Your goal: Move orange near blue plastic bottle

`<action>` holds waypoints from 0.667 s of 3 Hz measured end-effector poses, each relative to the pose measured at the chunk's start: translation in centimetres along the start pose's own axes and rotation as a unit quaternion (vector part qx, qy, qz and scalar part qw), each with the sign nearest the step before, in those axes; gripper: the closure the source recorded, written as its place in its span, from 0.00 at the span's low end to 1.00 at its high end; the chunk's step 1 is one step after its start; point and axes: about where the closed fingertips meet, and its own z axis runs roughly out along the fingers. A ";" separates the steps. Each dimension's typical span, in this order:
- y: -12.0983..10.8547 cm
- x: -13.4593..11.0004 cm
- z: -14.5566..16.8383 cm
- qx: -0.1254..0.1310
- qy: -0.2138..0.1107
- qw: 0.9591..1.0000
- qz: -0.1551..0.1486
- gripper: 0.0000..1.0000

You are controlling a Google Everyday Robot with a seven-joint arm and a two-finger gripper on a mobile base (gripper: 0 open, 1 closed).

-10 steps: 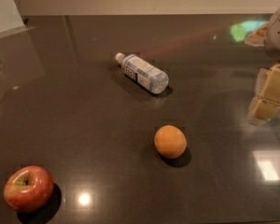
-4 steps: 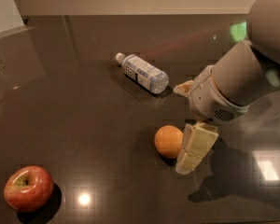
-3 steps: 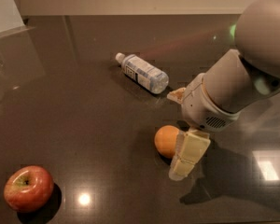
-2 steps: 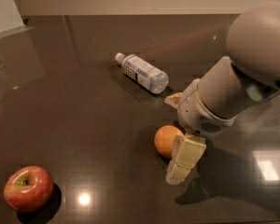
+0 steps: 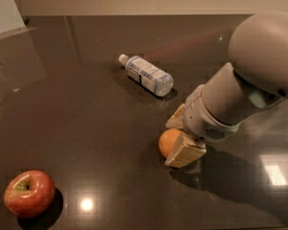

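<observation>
The orange (image 5: 167, 141) lies on the dark table right of centre. My gripper (image 5: 179, 135) has come down on it from the right. One finger (image 5: 175, 120) is behind the orange and the other finger (image 5: 184, 151) is in front. The front finger hides the orange's right side. The gripper is still closing on the orange, which still rests on the table. The blue plastic bottle (image 5: 146, 74) lies on its side farther back and slightly left, white cap pointing left, about a bottle's length from the orange.
A red apple (image 5: 29, 193) sits at the front left. My big grey arm (image 5: 249, 85) fills the right side of the view. A white panel (image 5: 5, 8) stands at the back left corner of the dark table (image 5: 77, 123).
The arm came in from the right and dropped to the orange. The fingers are drawing together around it. The orange, bottle and apple have stayed in place.
</observation>
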 end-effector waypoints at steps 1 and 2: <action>-0.3 -0.1 -0.7 0.005 -0.003 1.000 0.006 0.65; -1.7 -0.1 -2.3 0.024 -0.008 0.999 0.027 0.88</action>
